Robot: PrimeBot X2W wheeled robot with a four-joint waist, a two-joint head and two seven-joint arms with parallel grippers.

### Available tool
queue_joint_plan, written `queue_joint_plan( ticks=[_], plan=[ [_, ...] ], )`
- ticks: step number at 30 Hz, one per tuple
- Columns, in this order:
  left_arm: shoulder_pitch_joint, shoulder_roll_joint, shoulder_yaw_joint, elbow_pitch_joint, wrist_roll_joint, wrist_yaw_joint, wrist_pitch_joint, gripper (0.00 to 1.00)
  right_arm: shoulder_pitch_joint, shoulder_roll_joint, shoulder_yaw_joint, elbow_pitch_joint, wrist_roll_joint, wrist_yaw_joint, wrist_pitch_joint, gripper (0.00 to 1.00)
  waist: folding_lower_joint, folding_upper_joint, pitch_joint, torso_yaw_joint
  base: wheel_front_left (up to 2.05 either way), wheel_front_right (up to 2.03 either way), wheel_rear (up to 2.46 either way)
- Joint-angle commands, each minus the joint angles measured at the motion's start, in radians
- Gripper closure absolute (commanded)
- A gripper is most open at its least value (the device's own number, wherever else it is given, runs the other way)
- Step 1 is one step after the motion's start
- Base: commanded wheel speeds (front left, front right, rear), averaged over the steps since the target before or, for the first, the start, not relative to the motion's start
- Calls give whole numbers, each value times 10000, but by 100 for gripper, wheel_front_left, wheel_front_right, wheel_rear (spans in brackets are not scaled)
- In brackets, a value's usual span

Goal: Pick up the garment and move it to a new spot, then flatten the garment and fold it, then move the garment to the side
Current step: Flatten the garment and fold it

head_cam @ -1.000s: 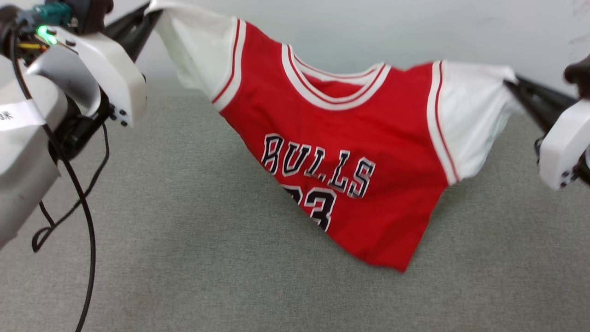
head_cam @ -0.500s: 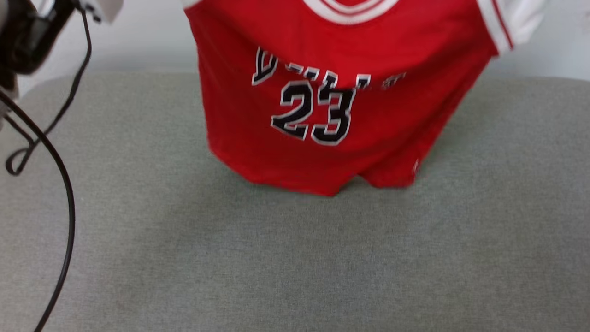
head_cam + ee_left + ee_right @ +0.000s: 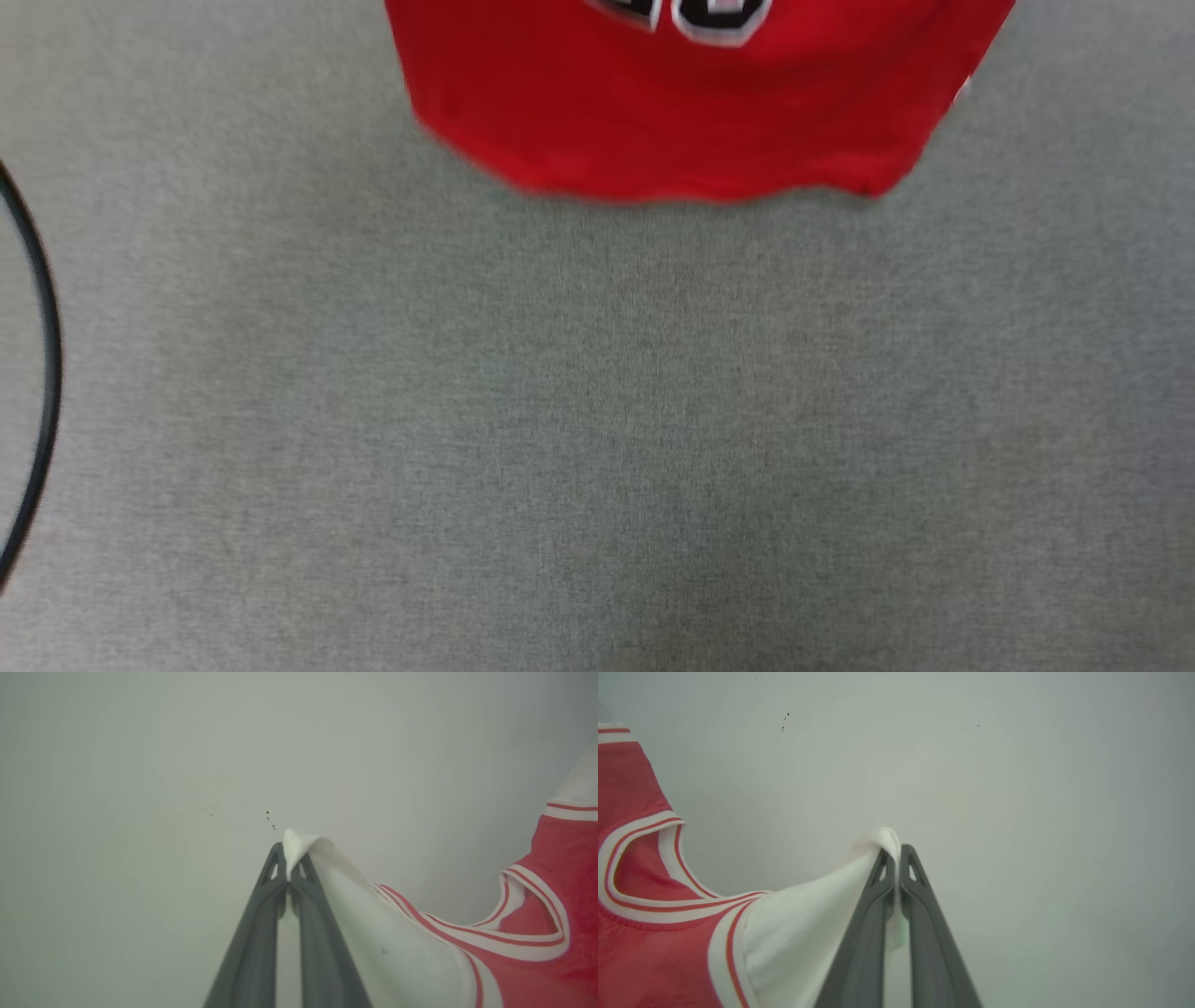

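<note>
You see a grey woven fabric surface (image 3: 597,420) below and a plain pale wall (image 3: 140,765), faintly dark-specked, behind.

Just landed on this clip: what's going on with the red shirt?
The robot is holding the garment up in the air. Its left gripper is shut on the tip of one white sleeve, and its right gripper on the tip of the other. The red body hangs spread between them above the grey fabric surface. The blur hides whether the hem touches it. Nothing is laid flat or folded yet.
</note>
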Motion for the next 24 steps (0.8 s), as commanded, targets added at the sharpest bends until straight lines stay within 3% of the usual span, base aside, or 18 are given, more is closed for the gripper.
queue_joint_plan(
  ticks=[1,8,13,24],
  plan=[
    [-371,-97,105,265,75,-54,-156,100,-535,103,121,271,-152,-17,-93,100,-1,0,837,-75,0,0,0],
    [-1754,-377,566,1571,65,-344,-691,100,-2953,491,586,1892,-726,-17,-755,100,-1,0,1884,-82,0,0,0],
    [-2147,-424,770,2190,-34,-515,-1056,100,-3871,821,858,2760,-861,-17,-1250,100,-1,0,2304,-41,0,0,0],
    [-672,-638,831,3077,-235,-775,-1539,100,-2977,1271,1510,3889,-740,-17,-2000,100,-1,0,2522,-1,0,0,0]
  ],
)
